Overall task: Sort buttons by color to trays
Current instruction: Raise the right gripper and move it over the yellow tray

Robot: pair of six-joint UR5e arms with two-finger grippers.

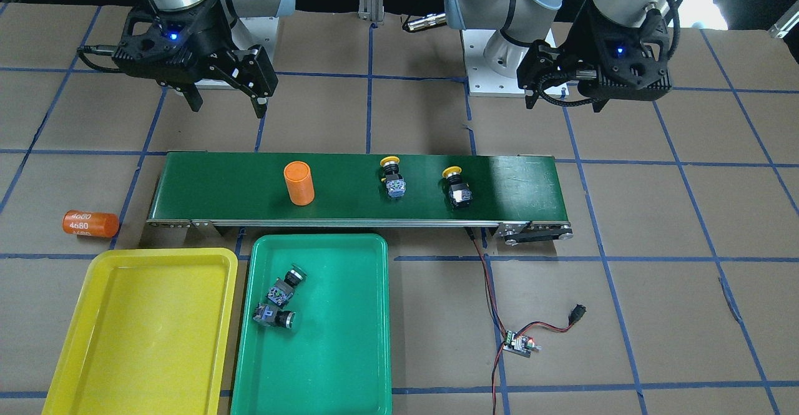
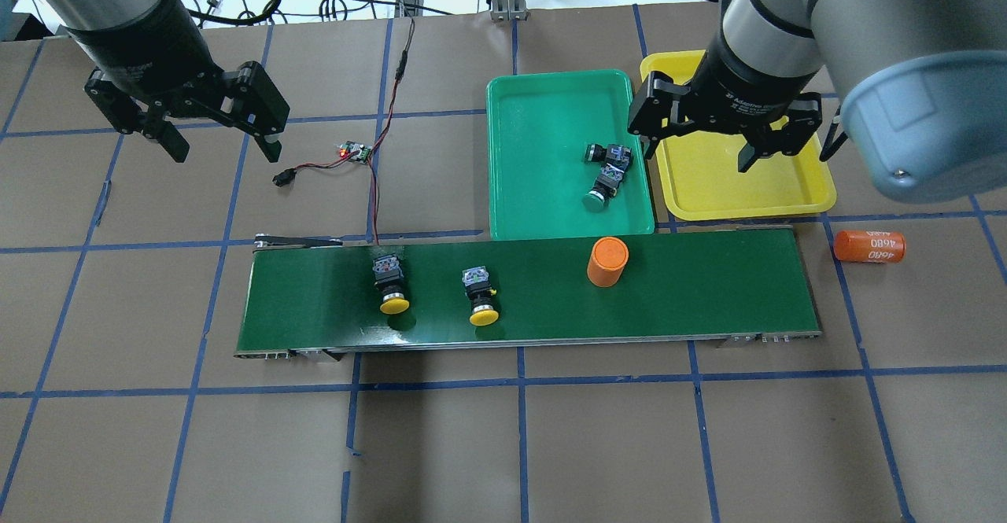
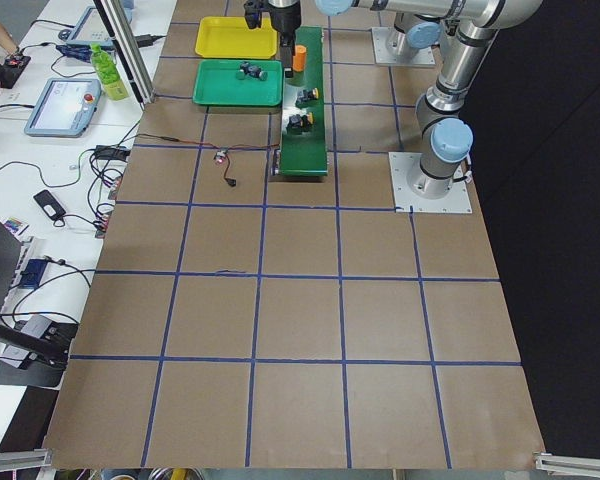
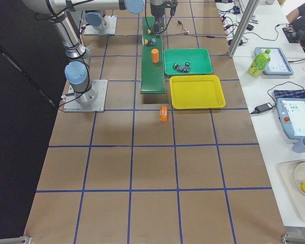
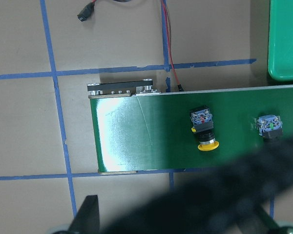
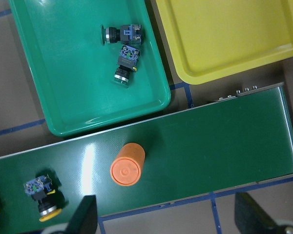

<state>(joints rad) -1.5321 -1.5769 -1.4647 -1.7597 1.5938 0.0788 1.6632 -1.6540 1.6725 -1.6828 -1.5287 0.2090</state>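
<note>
A: What do the left fingers point(image 2: 175, 144) do?
B: They are spread wide and hold nothing. They hang up off the table point(image 2: 118, 429).
A: What is near them?
B: A small board point(image 2: 354, 151) with red and black wires lies on the table just to their right.
A: Where are the yellow ones?
B: On the long belt point(image 2: 708, 303). A yellow button point(image 2: 391, 283) lies on the part of the belt closest to the left fingers. The other yellow button point(image 2: 480, 299) lies near it, one step more toward the right fingers point(image 2: 746, 157). Both caps point at the robot.
A: And the green ones?
B: They are in the green tray point(image 2: 543, 90), on the far side of the belt. A green button point(image 2: 604, 152) and the other green button point(image 2: 606, 185) lie close together on the side of the tray closest to the right fingers.
A: What is that orange thing?
B: An orange can point(image 2: 607, 262). It stands up on the belt, near the right fingers.
A: And the right fingers?
B: Spread wide too. They hold nothing and touch nothing.
A: What comes after them?
B: The yellow tray point(image 2: 708, 193) sits beside the green tray. The other orange can point(image 2: 869, 246) lies on its side on the table, to the right of the right fingers, past the end of the belt.
</note>
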